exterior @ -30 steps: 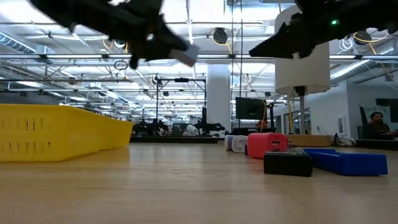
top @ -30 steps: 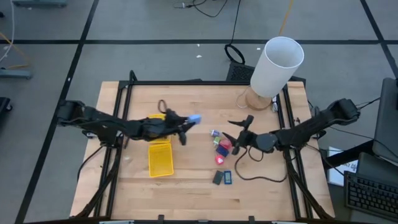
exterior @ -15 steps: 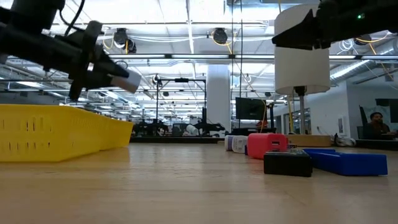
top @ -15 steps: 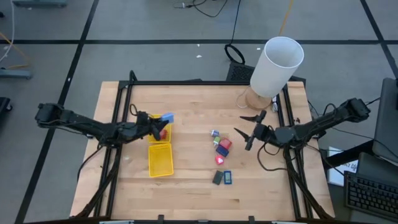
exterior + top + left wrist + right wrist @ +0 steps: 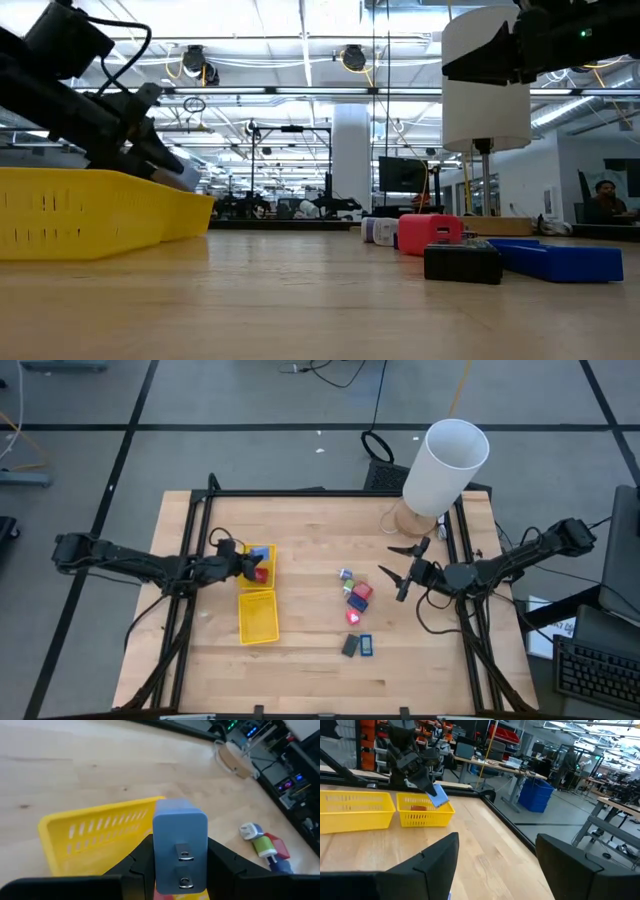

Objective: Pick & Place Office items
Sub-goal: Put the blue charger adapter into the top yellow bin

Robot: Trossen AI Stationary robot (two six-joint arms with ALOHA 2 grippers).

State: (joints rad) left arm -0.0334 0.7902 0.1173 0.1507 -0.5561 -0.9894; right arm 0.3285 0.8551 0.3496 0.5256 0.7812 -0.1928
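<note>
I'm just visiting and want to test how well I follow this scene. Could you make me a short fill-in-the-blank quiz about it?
1. The left tool is shut on a pale ____ block.
2. It holds that block over the ____ tray.
3. The right tool has its fingers ____ and holds nothing.
4. The big white cylinder stands at the table's ____ right corner in the high view.

Missing words: blue; yellow; open; far

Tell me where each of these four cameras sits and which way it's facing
High: overhead, looking straight down at the table and both arms.
Low: table-top height, looking level past the yellow tray; arms enter from above.
Left wrist: on the left arm, over the tray; left gripper holds a blue block.
Right wrist: looks across the table between the right gripper.
Shared: every view shows the tray.
</note>
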